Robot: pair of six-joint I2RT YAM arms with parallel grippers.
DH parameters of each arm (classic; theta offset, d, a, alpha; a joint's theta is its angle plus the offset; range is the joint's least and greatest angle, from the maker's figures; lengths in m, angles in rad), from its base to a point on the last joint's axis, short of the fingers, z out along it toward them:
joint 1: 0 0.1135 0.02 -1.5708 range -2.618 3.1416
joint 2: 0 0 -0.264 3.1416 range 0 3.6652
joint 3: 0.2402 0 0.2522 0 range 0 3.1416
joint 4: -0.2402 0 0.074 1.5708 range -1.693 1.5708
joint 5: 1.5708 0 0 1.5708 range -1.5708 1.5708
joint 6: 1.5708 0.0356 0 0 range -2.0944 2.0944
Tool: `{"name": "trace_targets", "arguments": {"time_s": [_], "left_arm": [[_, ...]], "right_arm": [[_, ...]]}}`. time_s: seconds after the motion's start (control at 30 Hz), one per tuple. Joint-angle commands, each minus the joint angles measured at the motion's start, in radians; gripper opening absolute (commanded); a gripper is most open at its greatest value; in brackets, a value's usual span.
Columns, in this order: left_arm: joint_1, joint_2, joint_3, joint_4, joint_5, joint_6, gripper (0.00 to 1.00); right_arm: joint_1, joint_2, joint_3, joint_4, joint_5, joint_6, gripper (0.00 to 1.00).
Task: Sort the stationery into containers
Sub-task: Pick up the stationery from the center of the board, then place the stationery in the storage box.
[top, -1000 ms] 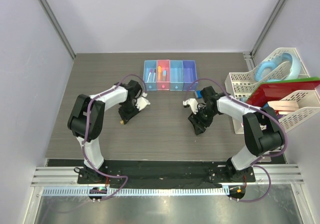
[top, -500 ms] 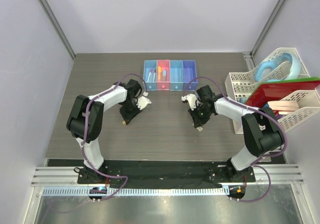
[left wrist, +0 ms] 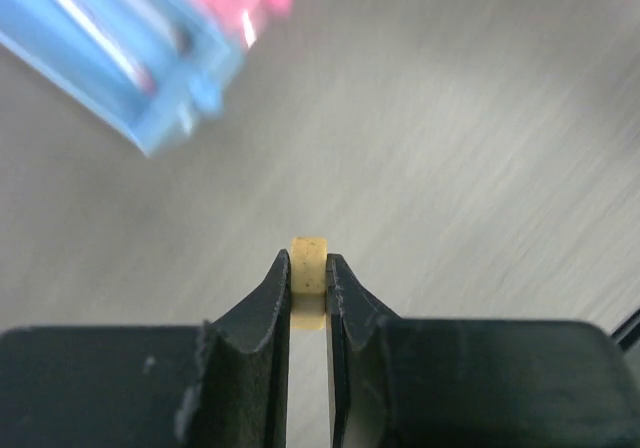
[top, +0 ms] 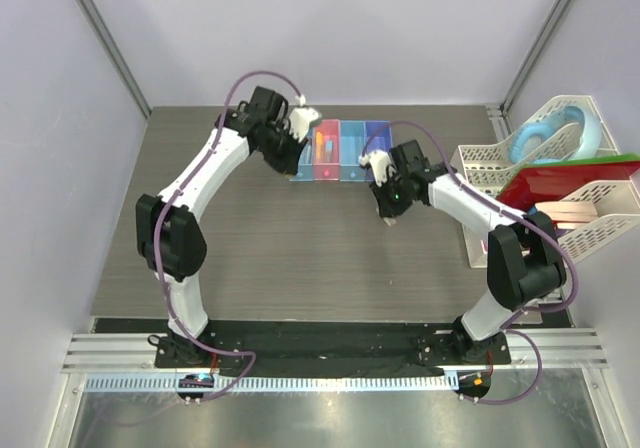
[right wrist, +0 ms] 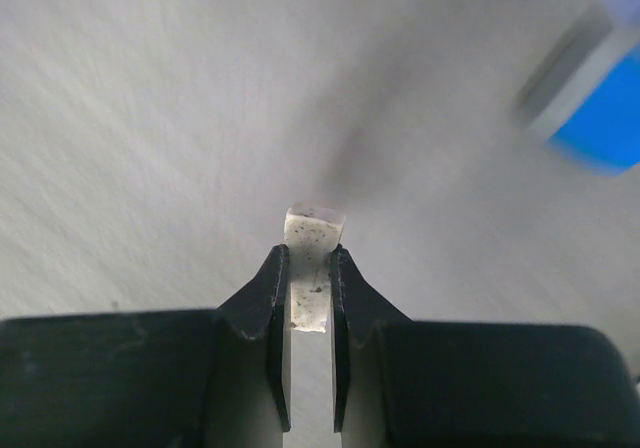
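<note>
The containers (top: 352, 150) are a joined row of light blue, pink, light blue and purple boxes at the table's far middle. The pink box holds orange and blue items. My left gripper (top: 292, 160) hangs over the row's left end and hides most of the leftmost blue box. In the left wrist view the gripper (left wrist: 309, 263) is shut on a tan eraser (left wrist: 309, 253), with the blue box (left wrist: 120, 63) up left. My right gripper (top: 390, 216) is just in front of the purple box. In the right wrist view it (right wrist: 311, 256) is shut on a pale speckled eraser (right wrist: 315, 230) above the table.
White mesh baskets (top: 492, 168) stand along the right edge, holding a blue ring (top: 545, 133) and red books (top: 570, 183). Grey walls close in the table at the back and both sides.
My left arm has lifted the tan eraser and swung far up to the left end of the boxes. My right gripper has carried its eraser up and forward towards the boxes.
</note>
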State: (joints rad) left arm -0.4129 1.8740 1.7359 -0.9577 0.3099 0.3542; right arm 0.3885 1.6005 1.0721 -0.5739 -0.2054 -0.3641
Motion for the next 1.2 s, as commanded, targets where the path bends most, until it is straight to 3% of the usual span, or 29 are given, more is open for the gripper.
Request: {"name": "trace_targets", "arguments": {"time_s": [0.0, 0.27, 0.43, 0.53, 0.7, 1.17], "left_arm": [[-0.012, 0.121, 0.216, 0.15, 0.136, -0.207, 0.0], [-0.041, 0.413, 0.559, 0.373, 0.115, -0.397, 0.0], [-0.047, 0.474, 0.547, 0.537, 0.046, -0.488, 0.0], [-0.047, 0.499, 0.556, 0.631, 0.029, -0.526, 0.0], [-0.056, 0.577, 0.669, 0.655, 0.008, -0.566, 0.0], [-0.086, 0.657, 0.649, 0.709, -0.041, -0.572, 0.0]], "right_arm": [[0.0, 0.068, 0.185, 0.089, -0.005, 0.065, 0.01], [-0.048, 0.312, 0.557, 0.146, 0.015, 0.109, 0.01], [-0.083, 0.482, 0.744, 0.167, 0.005, 0.122, 0.01], [-0.088, 0.536, 0.784, 0.193, -0.012, 0.128, 0.01], [-0.088, 0.564, 0.802, 0.246, -0.031, 0.155, 0.01], [-0.083, 0.498, 0.789, 0.31, -0.048, 0.218, 0.01]]}}
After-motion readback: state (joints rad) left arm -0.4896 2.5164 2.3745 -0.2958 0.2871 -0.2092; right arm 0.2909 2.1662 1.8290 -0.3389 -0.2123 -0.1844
